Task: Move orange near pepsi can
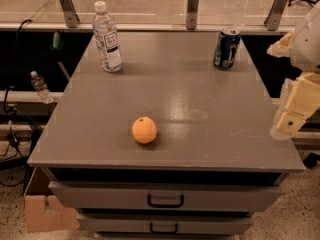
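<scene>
The orange (144, 130) sits on the grey table top (200, 84), towards the front and a little left of the middle. The pepsi can (226, 48), dark blue with a silver top, stands upright at the back right of the table. My gripper (291, 115), cream-coloured, hangs at the table's right edge, far right of the orange and nearer the front than the can. It touches neither of them and holds nothing that I can see.
A clear plastic water bottle (107, 38) with a white cap stands at the back left of the table. The table has drawers (165, 200) in front. A cardboard box (42, 211) sits on the floor at the lower left. A railing (192, 6) runs behind the table.
</scene>
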Robot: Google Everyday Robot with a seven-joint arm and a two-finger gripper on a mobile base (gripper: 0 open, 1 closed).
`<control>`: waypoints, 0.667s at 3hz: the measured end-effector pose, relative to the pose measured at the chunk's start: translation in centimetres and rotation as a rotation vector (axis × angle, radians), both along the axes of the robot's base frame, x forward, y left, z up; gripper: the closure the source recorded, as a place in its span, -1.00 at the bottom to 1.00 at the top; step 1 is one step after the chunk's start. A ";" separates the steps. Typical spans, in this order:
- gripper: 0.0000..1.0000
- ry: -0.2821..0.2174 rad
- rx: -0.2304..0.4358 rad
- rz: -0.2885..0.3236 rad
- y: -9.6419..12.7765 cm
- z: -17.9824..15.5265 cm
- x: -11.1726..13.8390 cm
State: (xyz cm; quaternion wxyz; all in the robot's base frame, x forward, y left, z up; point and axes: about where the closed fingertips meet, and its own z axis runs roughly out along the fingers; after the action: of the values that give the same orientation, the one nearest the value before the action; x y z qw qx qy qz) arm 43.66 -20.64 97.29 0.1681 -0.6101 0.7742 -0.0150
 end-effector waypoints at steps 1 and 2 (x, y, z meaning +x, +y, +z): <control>-1.00 0.027 0.092 0.064 4.4 -1.7 -0.7; -1.00 0.069 0.216 0.172 11.0 -5.0 -1.4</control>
State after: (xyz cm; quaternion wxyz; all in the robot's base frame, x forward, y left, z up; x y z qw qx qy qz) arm 42.26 -9.66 92.27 0.2063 -0.6526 0.7217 0.1038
